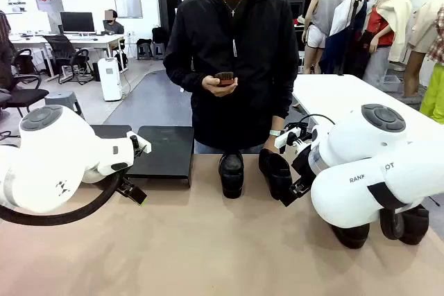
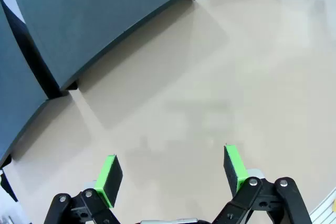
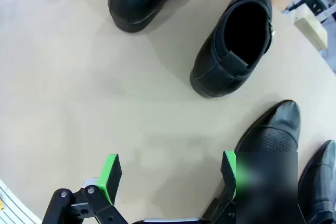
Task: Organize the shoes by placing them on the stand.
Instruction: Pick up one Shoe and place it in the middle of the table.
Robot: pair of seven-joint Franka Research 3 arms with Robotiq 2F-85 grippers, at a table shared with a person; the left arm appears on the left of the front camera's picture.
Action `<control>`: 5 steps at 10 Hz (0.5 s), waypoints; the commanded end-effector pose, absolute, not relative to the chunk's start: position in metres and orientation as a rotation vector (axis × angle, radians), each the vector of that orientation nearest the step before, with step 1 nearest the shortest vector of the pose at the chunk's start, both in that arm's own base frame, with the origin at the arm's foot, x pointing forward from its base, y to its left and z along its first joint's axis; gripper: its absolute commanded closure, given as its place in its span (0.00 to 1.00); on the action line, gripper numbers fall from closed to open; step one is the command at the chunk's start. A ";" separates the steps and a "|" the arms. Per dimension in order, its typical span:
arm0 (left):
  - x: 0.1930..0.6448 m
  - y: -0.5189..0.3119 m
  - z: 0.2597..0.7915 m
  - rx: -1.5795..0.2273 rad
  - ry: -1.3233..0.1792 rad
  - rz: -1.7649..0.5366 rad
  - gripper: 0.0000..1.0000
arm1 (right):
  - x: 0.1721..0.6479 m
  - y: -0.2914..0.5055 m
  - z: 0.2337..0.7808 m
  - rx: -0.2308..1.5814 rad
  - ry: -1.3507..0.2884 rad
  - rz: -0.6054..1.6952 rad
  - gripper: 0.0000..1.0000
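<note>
Front view: the stand [image 1: 163, 150] sits bare at centre-left of the desk [image 1: 208, 254]. Two chunky loafers [image 1: 231, 173] stand at centre, and two dress shoes [image 1: 406, 225] peek out at lower right beneath the right arm. None is on the stand yet.

Left wrist view: the left pincer [image 2: 170, 174] gapes wide and empty over bare desk, with the stand at upper left.

Right wrist view: the right pincer [image 3: 170, 177] is likewise spread, holding nothing. The nearer loafer [image 3: 233, 45] lies at upper right and looks like the best pick. The pincer should straddle its sides mid-length, clamp firmly and lift level, since glossy leather may slip.
</note>
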State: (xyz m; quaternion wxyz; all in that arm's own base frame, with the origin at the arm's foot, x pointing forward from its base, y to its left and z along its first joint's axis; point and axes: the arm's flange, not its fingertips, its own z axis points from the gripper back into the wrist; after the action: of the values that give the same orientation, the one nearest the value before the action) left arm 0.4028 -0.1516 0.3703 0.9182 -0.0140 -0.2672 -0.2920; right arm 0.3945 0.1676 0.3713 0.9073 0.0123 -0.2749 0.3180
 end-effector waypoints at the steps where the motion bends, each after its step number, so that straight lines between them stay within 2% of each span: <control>1: 0.403 -0.152 0.371 -0.029 -0.550 -0.600 0.00 | 0.394 0.168 0.371 0.025 -0.568 0.656 0.00; 5: 0.403 -0.152 0.371 -0.029 -0.550 -0.600 0.00 | 0.394 0.168 0.371 0.025 -0.568 0.656 0.00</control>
State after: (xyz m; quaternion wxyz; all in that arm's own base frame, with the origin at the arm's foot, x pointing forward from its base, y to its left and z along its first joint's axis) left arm 0.4028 -0.1517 0.3703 0.9182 -0.0140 -0.2672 -0.2922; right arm 0.3944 0.1676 0.3713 0.9071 0.0120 -0.2749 0.3184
